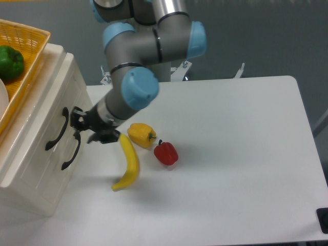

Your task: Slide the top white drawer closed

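I'm seeing one cabinet [36,154] sitting on the surface [230,179], its top white drawer [56,110] facing one end effector [82,127]; grip state I cannot tell. Beside it are lying one banana [128,164] and two peppers [154,143].

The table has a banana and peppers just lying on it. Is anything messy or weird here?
Nothing looks spilled or broken. The banana, yellow pepper and red pepper lie loose on the table, while a green pepper sits in the basket. Both drawers look about flush.
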Controlling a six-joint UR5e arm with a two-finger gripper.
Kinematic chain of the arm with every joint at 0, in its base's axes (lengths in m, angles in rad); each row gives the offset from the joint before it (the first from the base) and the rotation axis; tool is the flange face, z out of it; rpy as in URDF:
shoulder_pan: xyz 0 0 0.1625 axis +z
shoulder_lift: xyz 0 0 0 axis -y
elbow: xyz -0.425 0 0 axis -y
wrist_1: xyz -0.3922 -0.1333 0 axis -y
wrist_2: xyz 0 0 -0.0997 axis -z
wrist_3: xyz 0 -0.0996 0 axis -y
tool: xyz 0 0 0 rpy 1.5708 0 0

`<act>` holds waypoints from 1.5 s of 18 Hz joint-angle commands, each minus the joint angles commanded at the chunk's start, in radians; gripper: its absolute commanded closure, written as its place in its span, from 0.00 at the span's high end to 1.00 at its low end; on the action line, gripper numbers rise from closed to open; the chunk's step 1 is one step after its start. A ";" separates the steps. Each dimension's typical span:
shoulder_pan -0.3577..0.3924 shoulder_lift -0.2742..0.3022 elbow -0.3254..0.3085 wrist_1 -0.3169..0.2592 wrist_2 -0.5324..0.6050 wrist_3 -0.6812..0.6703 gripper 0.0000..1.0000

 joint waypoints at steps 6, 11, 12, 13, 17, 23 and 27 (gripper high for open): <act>0.158 -0.018 0.002 0.132 0.000 0.005 0.84; 0.236 -0.035 0.038 0.166 0.002 0.011 1.00; 0.261 -0.047 0.047 0.178 0.002 0.011 1.00; 0.285 -0.054 0.054 0.193 0.002 0.012 1.00; 0.367 -0.123 0.054 0.241 0.008 0.243 1.00; 0.381 -0.153 0.058 0.295 0.302 0.685 1.00; 0.362 -0.238 0.122 0.327 0.449 0.859 1.00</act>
